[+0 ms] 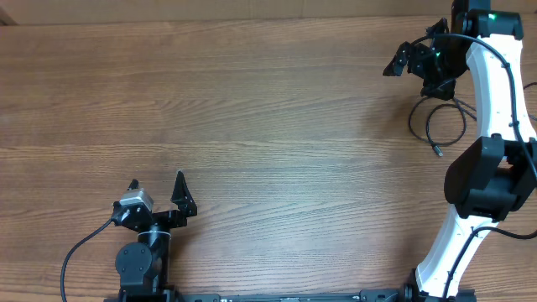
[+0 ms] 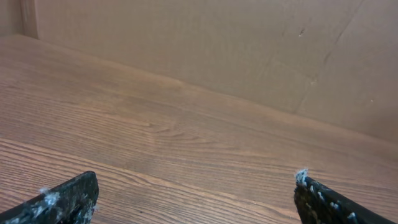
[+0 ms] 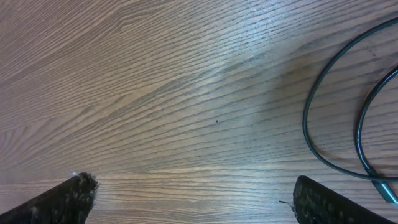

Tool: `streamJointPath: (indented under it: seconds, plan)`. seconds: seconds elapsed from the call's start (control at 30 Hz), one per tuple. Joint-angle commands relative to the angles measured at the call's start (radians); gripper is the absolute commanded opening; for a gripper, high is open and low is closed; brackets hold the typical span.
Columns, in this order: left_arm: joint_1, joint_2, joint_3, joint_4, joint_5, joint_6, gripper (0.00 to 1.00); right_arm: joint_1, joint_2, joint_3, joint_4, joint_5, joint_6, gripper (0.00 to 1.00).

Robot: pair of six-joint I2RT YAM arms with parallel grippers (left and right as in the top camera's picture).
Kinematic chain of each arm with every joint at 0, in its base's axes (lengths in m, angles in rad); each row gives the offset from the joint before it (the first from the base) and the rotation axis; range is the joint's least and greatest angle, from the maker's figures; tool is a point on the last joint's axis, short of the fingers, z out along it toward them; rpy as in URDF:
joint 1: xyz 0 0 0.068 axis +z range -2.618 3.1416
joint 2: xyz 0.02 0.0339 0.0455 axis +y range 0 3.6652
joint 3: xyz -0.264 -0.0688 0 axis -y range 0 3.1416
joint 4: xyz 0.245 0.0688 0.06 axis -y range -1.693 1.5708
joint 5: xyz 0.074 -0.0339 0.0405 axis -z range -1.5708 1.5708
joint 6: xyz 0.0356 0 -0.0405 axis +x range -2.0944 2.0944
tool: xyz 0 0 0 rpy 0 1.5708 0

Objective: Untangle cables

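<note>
One cable point(image 3: 306, 121) is all you can count with confidence here: a thin black cord lying slack on the wooden table point(image 1: 252, 126) at its far right, just on the near side of your right gripper point(image 3: 190, 181) and close beside the white link of that arm. From overhead it forms a loose oval loop whose long axis runs from the far edge toward the near edge. One plug point(image 1: 436, 152) shows, at the loop's near end, its tip pointing toward you. In your right wrist view two curved strands cross the right edge, and the inner one ends in that plug. Whether the two strands are one cord doubled back or two separate cords, you cannot tell from these views. Both strands sit outside the right finger, not between the fingers. Your two grippers both stand wide apart with nothing between the fingers. The left gripper point(image 1: 156, 179) sits at the near left of the table, well apart from the cable, facing bare wood.
</note>
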Motion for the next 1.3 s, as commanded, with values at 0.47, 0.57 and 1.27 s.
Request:
streamJointPath:
  seconds: [0.47,0.57,1.27]
  plan:
    - [0.007,-0.011,-0.003,0.0,0.011,0.019,1.0,-0.002,-0.025,0.018,0.02,0.108,-0.008,1.0]
    - [0.007,-0.011,-0.003,0.0,0.011,0.019,0.99,-0.002,-0.044,0.018,0.031,0.161,-0.008,1.0]
    - [0.007,-0.011,-0.003,0.0,0.011,0.019,0.99,0.084,-0.745,-0.395,0.616,0.176,-0.005,1.0]
